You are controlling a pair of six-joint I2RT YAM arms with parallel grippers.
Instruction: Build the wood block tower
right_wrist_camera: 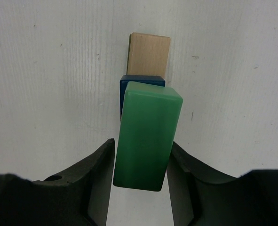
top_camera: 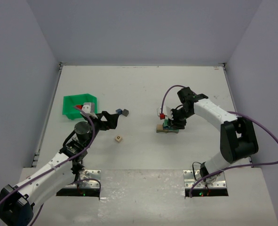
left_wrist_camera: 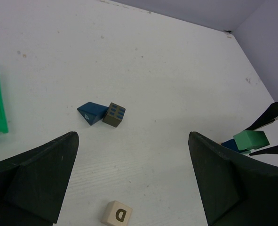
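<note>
The wood block tower (top_camera: 167,127) stands right of centre. From the right wrist view it is a tan bar (right_wrist_camera: 149,54) at the bottom, a blue block (right_wrist_camera: 141,81) on it and a green block (right_wrist_camera: 148,134) on top. My right gripper (right_wrist_camera: 141,165) straddles the green block with its jaws slightly parted, the fingers (right_wrist_camera: 101,179) just off its sides. My left gripper (left_wrist_camera: 134,179) hangs wide open and empty above the table, with a tan cube marked D (left_wrist_camera: 116,213) below it. A blue wedge (left_wrist_camera: 91,113) and a dark cube (left_wrist_camera: 114,114) lie together further out.
A green plastic bin (top_camera: 69,101) at the left looks empty. White walls close in the table at the back and both sides. In the left wrist view the tower's green block (left_wrist_camera: 250,140) shows at the far right.
</note>
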